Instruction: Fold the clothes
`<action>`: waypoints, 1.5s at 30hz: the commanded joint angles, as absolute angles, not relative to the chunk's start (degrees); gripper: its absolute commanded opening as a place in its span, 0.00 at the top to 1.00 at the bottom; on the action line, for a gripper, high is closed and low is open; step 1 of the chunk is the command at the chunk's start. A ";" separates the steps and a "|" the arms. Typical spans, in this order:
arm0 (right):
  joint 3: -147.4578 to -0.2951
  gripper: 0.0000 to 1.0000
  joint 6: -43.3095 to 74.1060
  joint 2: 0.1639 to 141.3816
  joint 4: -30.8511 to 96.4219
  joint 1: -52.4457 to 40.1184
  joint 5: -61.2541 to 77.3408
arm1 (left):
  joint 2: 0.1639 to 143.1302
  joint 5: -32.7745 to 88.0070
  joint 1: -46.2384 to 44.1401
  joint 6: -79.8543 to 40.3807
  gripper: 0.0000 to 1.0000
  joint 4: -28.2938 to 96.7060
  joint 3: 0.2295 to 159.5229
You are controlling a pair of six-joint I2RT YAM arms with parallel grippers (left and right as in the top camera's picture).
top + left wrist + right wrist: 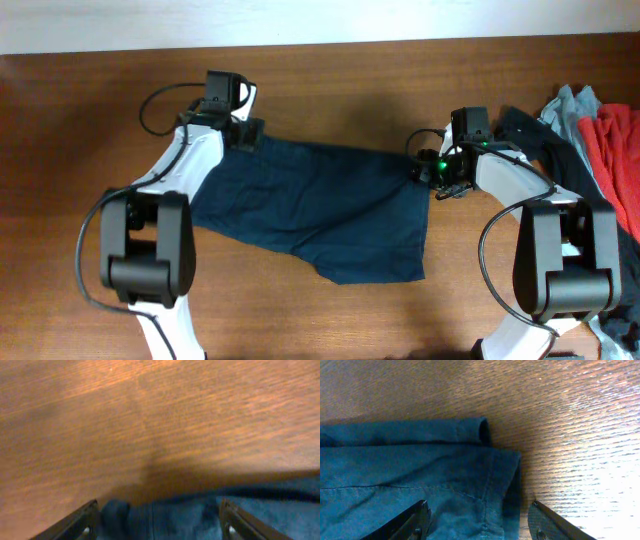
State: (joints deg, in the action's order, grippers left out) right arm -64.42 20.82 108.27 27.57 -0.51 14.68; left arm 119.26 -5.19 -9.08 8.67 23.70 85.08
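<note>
**Both claws over the far corners, jaws apart**

The clothes [310, 205], a dark navy pair of shorts, lie spread flat in the middle of the table [90, 90]. Their long axis runs left to right, and the right end slopes a little toward the robot. The left claw [240, 130] sits over the far left corner and the right claw [428, 170] over the far right corner. Each arm is nearest its own end, so neither need cross.

Both claws are released: in each wrist view the fingers [415, 520] stand wide apart with nothing pinched. At the left claw the cloth lies under and between the fingertips, with bare wood ahead. At the right claw the stitched corner [490, 460] lies between the fingers, its side edge just inside the right one.

The grip seems to turn on each claw dropping straight onto its corner. The far edge would then be carried toward the near one, across the short axis (or so the layout suggests).

- **Cut off:** the fingers run off the bottom of both wrist views, so I cannot tell whether they touch the cloth.
- **Covered:** from overhead, the claw bodies hide both corners.
- **Blurred:** the left wrist view is soft.
- **Partly out of frame:** a heap of other garments [600, 130] at the right edge is cropped and sits partly under the right arm.
</note>
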 commanded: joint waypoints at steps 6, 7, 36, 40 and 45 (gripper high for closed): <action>-63.07 0.36 19.70 108.55 27.64 -0.71 16.10 | 121.27 -10.28 -8.67 10.81 0.79 21.74 85.91; -63.07 0.37 19.70 107.81 27.64 -0.62 16.12 | 121.27 -12.01 -8.67 10.81 0.88 22.61 86.59; -63.09 0.78 4.91 97.17 52.05 -8.82 34.35 | 116.60 -9.63 -7.70 -9.15 0.75 69.45 96.27; -60.60 0.73 7.05 97.23 53.01 -15.31 23.66 | 116.60 -7.79 -7.70 -9.87 0.75 68.49 91.11; -54.30 0.73 11.29 97.56 46.22 -20.01 15.11 | 116.62 -5.74 -7.70 -9.85 0.74 61.49 82.43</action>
State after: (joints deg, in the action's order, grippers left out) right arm -57.82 8.14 97.95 48.58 -18.04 23.44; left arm 117.80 -8.14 -7.90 -8.67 64.29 87.48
